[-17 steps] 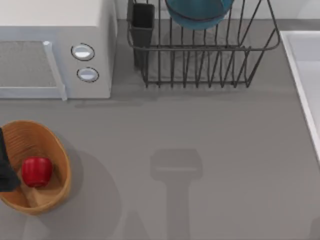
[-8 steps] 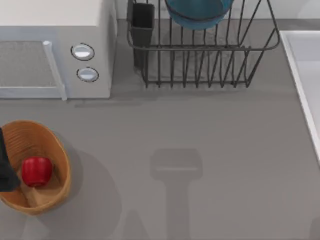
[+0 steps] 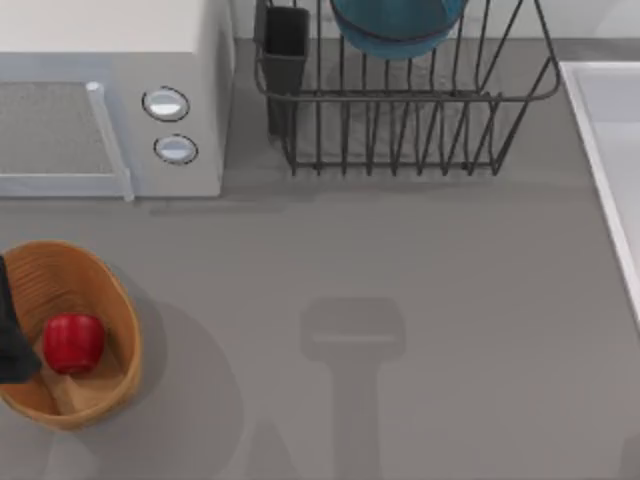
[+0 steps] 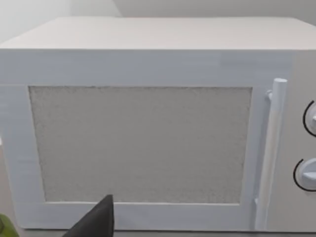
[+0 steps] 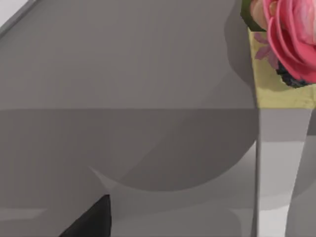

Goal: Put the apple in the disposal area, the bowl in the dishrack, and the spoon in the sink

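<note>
A white microwave (image 3: pixel 110 95) with 2 dials is sitting on the grey table (image 3: pixel 420 300), soft shadows falling beside it.

A matte black, wedge-shaped piece of the left arm (image 3: pixel 10 335) shows, plain, with no markings visible.

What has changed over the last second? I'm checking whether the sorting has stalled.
Nothing visibly changed. The apple lies in the disposal area as before, the bowl sits in the dishrack, and the dark arm part at the top view's left edge stays put.
</note>
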{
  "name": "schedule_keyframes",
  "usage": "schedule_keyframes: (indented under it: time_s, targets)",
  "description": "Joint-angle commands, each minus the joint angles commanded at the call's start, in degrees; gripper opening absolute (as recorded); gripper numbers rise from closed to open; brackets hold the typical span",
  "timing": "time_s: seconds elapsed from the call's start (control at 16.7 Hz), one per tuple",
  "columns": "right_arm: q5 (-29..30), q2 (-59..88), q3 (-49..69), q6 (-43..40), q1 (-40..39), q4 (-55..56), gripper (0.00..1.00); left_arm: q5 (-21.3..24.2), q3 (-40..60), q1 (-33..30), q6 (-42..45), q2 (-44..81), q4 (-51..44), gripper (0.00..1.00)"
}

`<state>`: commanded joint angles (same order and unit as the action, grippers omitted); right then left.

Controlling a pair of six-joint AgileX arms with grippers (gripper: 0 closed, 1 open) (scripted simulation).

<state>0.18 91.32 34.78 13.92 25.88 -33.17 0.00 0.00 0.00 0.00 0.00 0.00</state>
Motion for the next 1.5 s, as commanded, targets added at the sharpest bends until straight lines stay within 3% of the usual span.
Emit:
schedule_keyframes:
  time_s: [0.36,0.78,1.26,1.5]
  targets:
    - [0.34,-5.59,5.46,-0.05,0.04,-8.81,0.0,0.0,0.0,0.0,0.0,0.0,0.0,1.0]
    - [0.36,-12.74,16.94,-0.37,0.18,-28.85,0.0,0.0,0.0,0.0,0.0,0.0,0.0,1.0]
    - [0.33,-13.46,19.01,-0.2,0.03,-31.03,0.0,0.0,0.0,0.0,0.0,0.0,0.0,1.0]
    - [0.36,-6.1,27.28,1.56,-1.01,-34.41,0.0,0.0,0.0,0.0,0.0,0.0,0.0,1.0]
